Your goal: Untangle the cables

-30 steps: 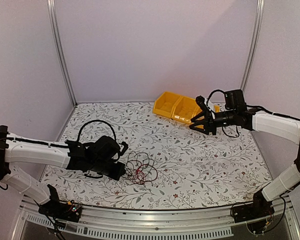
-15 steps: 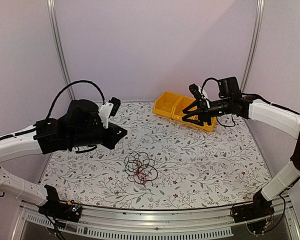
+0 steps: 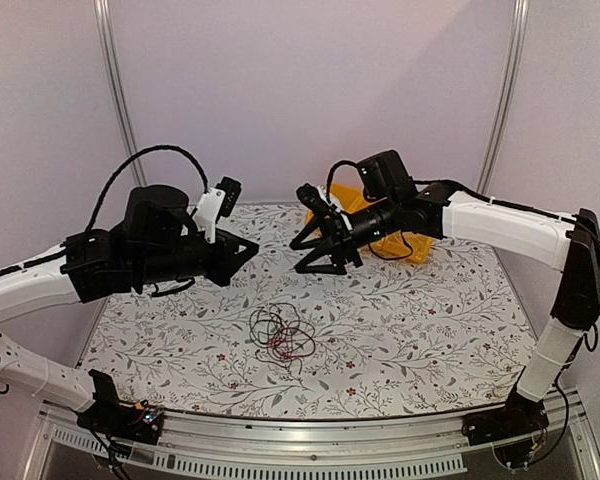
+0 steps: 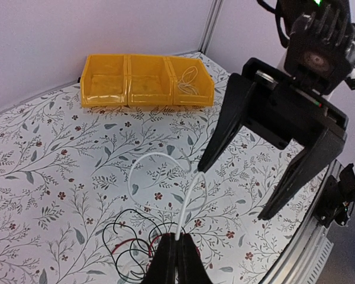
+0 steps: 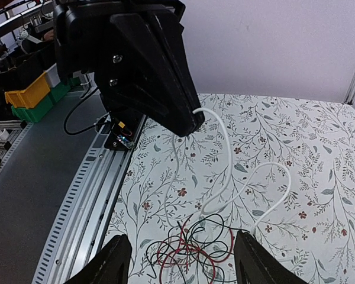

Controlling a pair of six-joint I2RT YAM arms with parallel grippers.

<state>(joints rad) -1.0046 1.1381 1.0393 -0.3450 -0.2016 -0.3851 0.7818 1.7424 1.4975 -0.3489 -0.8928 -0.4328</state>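
Note:
The cables (image 3: 280, 335) lie as a small black and red tangle on the flowered table. They also show in the left wrist view (image 4: 127, 248) and the right wrist view (image 5: 195, 248). A white cable (image 4: 160, 157) loops up out of the tangle. My left gripper (image 4: 178, 238) is shut on its end and holds it above the table, left of centre in the top view (image 3: 250, 249). The white cable also shows in the right wrist view (image 5: 225, 148). My right gripper (image 5: 183, 263) is open and empty above the tangle, facing the left gripper (image 3: 310, 245).
A yellow bin (image 4: 148, 80) with three compartments stands at the back right, partly behind the right arm in the top view (image 3: 400, 245). Its right compartment holds a coiled white cable (image 4: 189, 77). A metal rail (image 3: 300, 430) runs along the table's near edge.
My left gripper rose from the tangle, drawing the white cable up with it. My right arm swung left from the yellow bin to above the middle of the table, still open.

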